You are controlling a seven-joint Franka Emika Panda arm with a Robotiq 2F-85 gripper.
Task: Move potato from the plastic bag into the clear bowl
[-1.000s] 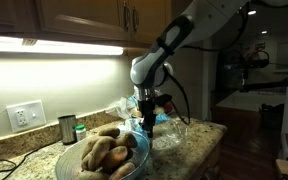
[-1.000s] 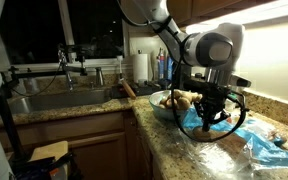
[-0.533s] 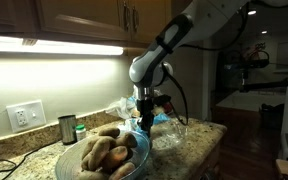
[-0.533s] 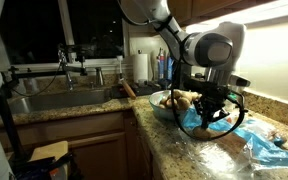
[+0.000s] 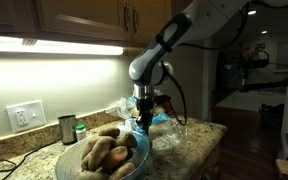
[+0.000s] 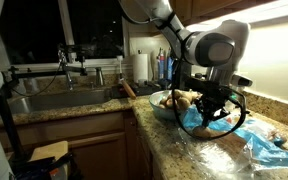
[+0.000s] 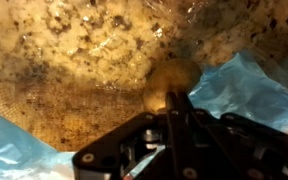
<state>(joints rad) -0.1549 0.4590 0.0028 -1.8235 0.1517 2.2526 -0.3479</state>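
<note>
Three cameras on one kitchen counter [image 5: 198, 138]: two wide, one tight.
In an exterior view we sit low at the counter's edge, clear bowl [image 5: 142, 150] close in front, facing the lit back wall with its outlet [image 5: 26, 115]. In an exterior view we stand farther off, looking along the counter toward the sink [image 6: 44, 100] and dark window [image 6: 94, 30]. Both exterior views share bowl, arm [image 5: 169, 45] and gripper [image 5: 144, 122]. The wrist view looks past the gripper, right down on granite and plastic bag [image 7: 239, 90].

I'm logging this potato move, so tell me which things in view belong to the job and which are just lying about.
Part of the job: plastic bag, potato beside it, clear bowl, end effector.
Just lying about: dark metal cup, wall outlet, sink.
</note>
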